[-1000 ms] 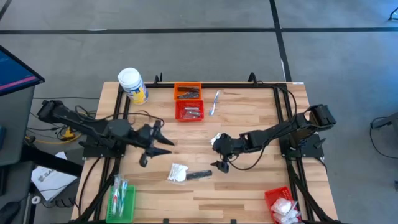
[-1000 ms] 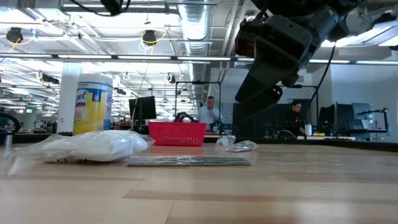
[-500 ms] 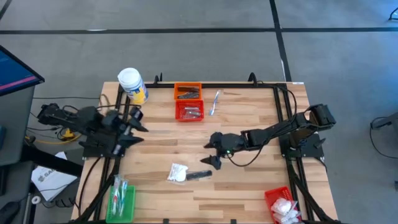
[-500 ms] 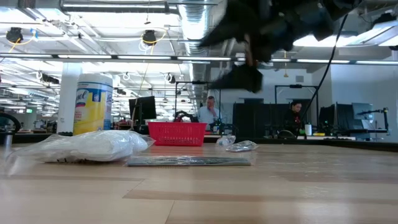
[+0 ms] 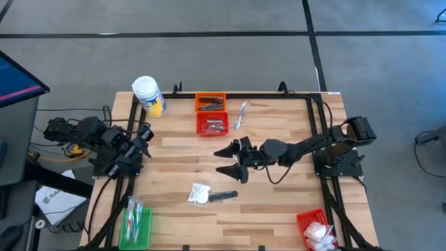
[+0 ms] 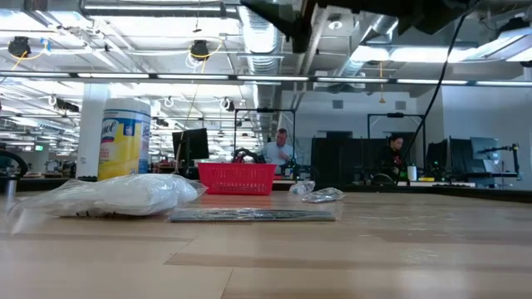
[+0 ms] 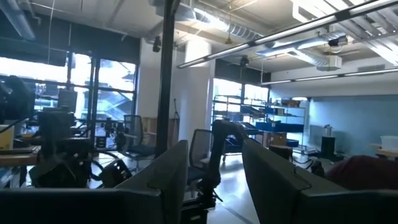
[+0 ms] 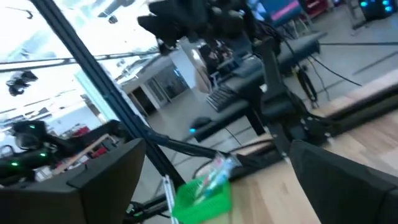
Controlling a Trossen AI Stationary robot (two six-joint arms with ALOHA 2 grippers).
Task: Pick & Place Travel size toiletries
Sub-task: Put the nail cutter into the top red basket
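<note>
The wooden slatted counter (image 5: 293, 202) carried two loose toiletries near its middle front: a crumpled white plastic packet (image 5: 199, 194) and, touching its side, a slim dark flat tube (image 5: 224, 196). In the low view the packet (image 6: 116, 196) lay slumped and the tube (image 6: 249, 215) lay flat on the boards just beside it. A thin clear-plastic stick (image 5: 241, 113) lay near the far edge, beside the small red basket (image 5: 212, 125) and the small orange basket (image 5: 210, 102), both already holding items. A green basket (image 5: 136, 224) at the front left corner and a second red basket (image 5: 317, 229) at the front right also held items. A large white jar with a yellow label (image 5: 148, 95) stood at the far left corner.

The right pincer (image 5: 227, 161) hung over the middle of the counter, behind the packet and tube, its fingers spread wide and holding nothing. The left pincer (image 5: 143, 139) was drawn back at the left edge, part open and empty.

Judgement on handling: the packet appeared light, soft and likely to crumple or slip, so a pinch across its bunched middle would seem safest. The tube appeared light, stiff and low-lying; a grip across its narrow width at mid-length would seem best, with the fingers brought right down to the boards. As the two touch, taking one could drag the other
</note>
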